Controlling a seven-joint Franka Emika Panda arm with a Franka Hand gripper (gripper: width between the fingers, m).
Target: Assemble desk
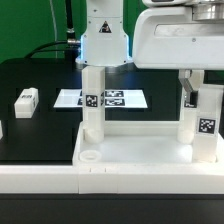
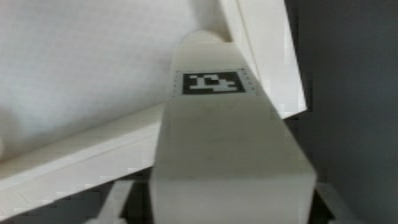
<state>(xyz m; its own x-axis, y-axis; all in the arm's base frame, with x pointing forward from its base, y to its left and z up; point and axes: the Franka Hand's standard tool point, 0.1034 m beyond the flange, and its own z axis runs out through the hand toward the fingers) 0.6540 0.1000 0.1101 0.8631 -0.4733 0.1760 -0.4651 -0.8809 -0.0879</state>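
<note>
tabletop: we see the white tray-like tabletop (image 1: 130,150) lying flat on the black table (image 1: 40,80), raised rim up, an empty round socket (image 1: 90,156) at its near corner on the exterior view's left.
leg 1: 1 white leg (image 1: 94,100) stands upright at the tabletop's far corner on the exterior view's left, marker tag on its face.
leg 2: a 2nd white leg (image 1: 205,125) stands upright at the near corner on the exterior view's right, tag facing us; the wrist view shows it (image 2: 217,140) close up beside the tabletop rim (image 2: 258,50).
gripper: the gripper (image 1: 190,90) sits around the top of leg 2; 1 dark finger (image 1: 188,92) lies against its side. It is partly open; we cannot tell whether it really grips the leg.
loose leg: 1 more white leg (image 1: 26,98) lies on its side on the table, well apart from the tabletop's left edge.
marker board: flat white marker board (image 1: 105,99) lies behind leg 1, beyond the far edge.
</note>
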